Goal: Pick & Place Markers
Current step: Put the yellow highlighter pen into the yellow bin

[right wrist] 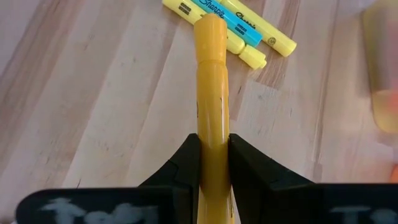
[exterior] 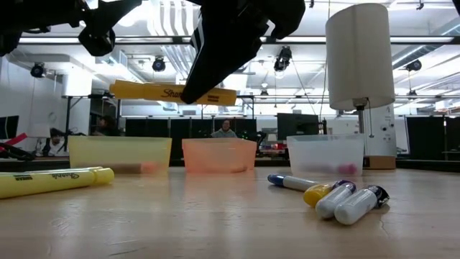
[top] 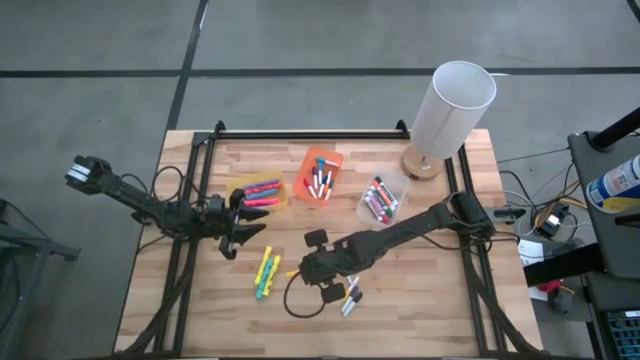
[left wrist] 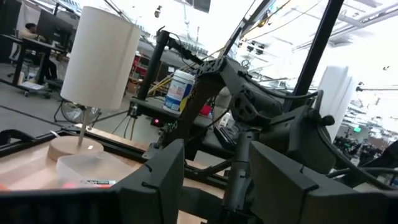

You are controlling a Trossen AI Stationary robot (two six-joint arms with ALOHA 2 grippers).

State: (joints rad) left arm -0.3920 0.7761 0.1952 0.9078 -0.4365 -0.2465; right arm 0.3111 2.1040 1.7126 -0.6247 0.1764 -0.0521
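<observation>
Yellow marker (right wrist: 212, 118) gripped by right tool (right wrist: 214, 165) | left tool (top: 232, 240) open | bins: three (top: 319, 173)

A: Where do the fixed cameras sit?
B: One hangs overhead, looking straight down on the whole table (top: 330, 300). One sits at tabletop level, facing the room.
A: The wrist cameras?
B: The right looks closely down at the wood; the left faces level. Several views share the white lamp (top: 452, 108).
</observation>
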